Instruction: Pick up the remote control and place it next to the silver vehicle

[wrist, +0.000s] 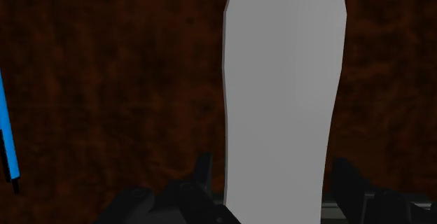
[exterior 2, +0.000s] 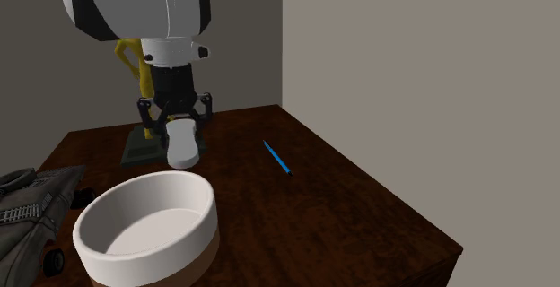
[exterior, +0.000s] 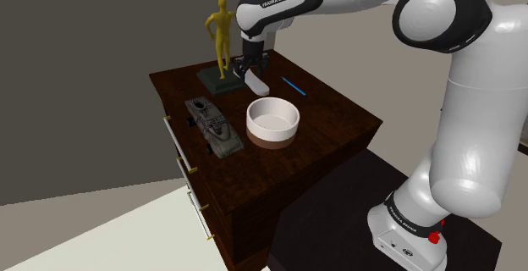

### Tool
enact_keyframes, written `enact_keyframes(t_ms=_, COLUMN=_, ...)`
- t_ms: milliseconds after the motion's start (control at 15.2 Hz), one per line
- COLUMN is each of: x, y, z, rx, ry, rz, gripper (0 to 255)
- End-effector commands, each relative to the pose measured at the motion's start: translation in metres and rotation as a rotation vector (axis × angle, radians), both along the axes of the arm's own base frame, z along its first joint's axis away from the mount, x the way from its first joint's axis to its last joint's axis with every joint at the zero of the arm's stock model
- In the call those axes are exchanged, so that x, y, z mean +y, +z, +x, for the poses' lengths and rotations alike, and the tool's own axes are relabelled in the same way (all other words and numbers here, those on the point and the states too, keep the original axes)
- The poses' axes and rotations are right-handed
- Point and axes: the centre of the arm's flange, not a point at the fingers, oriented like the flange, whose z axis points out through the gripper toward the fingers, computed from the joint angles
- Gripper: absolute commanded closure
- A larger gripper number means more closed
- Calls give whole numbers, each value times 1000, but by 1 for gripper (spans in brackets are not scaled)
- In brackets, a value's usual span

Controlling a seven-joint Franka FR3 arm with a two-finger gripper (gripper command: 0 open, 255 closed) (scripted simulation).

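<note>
Clasping the remote control (exterior 2: 183, 146) between its two black fingers (exterior 2: 144, 115), the pincer (exterior 2: 177, 126) hangs over the far part of the dark wooden bench (exterior: 338, 113), closed on the upper end of the plain white, rounded slab, which points downward; whether its lower tip touches the wood I cannot tell. Along the hand's own camera the remote control (wrist: 283, 96) runs out from between the fingers (wrist: 199, 187), with brown wood grain behind it and a blue pen (wrist: 5, 124) lying off to one side. In the shoulder view the pincer (exterior: 251, 70) and its load (exterior: 257, 82) sit just beside the dark base of a yellow figurine (exterior: 222, 32) that stands upright near the back edge. The blue pen (exterior: 294, 85) lies flat on the bench, near the remote and apart from it. Closer to the front stands a white bowl (exterior: 272, 121) with a brown lower band, and beside it, toward the shoulder view's left, rests the grey vehicle (exterior: 213, 125), well apart from the remote.
</note>
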Motion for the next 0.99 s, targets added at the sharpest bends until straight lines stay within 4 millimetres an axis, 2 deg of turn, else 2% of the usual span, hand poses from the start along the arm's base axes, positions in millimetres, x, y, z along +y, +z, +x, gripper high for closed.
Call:
enact_keyframes(t_ms=0, x=0, y=-10, z=0, rx=-1, ry=0, rz=0, gripper=255)
enact_keyframes(t_ms=462, x=0, y=-48, z=0, rx=-1, ry=0, rz=0, gripper=255)
enact_keyframes(t_ms=924, x=0, y=-48, z=0, rx=-1, ry=0, rz=0, gripper=255)
